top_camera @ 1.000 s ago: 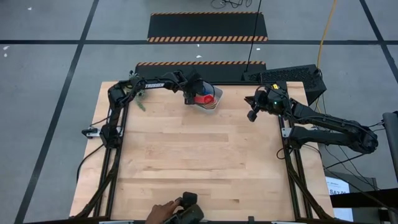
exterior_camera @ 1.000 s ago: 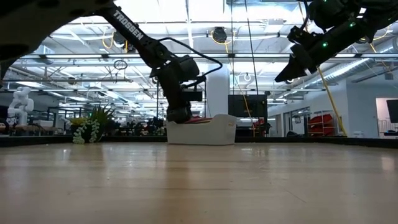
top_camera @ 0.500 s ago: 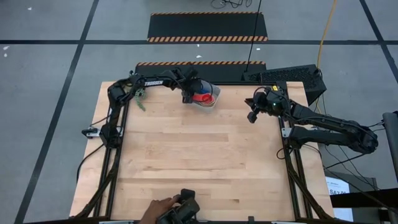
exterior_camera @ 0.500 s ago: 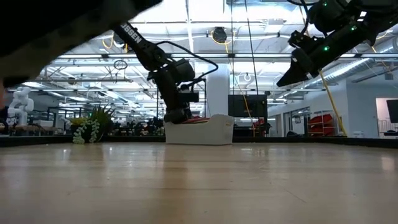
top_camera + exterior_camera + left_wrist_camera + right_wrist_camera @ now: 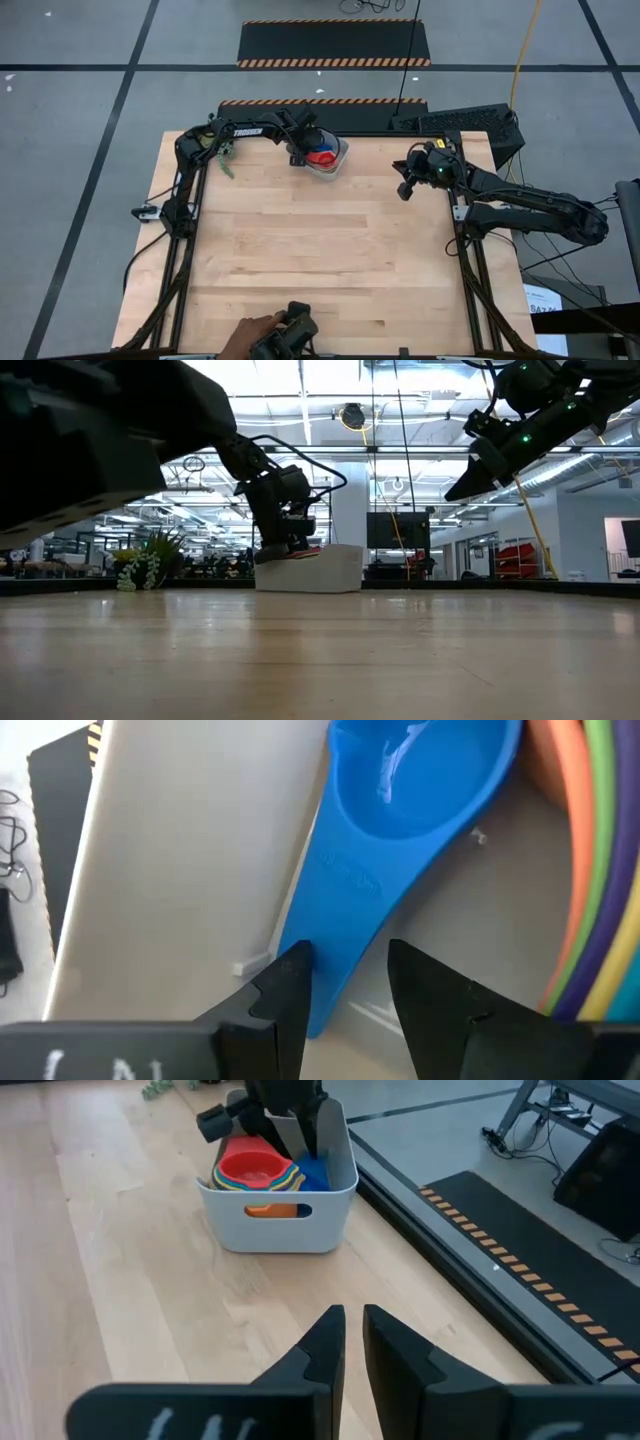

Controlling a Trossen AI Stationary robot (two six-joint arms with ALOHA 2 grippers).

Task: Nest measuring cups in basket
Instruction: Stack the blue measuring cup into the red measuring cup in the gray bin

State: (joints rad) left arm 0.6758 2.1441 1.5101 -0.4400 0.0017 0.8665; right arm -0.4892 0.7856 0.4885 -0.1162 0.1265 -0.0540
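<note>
Straddling the blue measuring cup's stiff, light, slick handle, left gripper (image 5: 345,982) jaws narrow, basket (image 5: 338,163) at twelve o'clock.

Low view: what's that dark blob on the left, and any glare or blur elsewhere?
Low view: a big out-of-focus dark shape fills the upper left, too close to identify; ceiling lights blow out behind the left tool at the basket. Left wrist view: the blue cup is sharp, with a small specular highlight in its bowl. High view: even light, soft shadows on the table.
</note>
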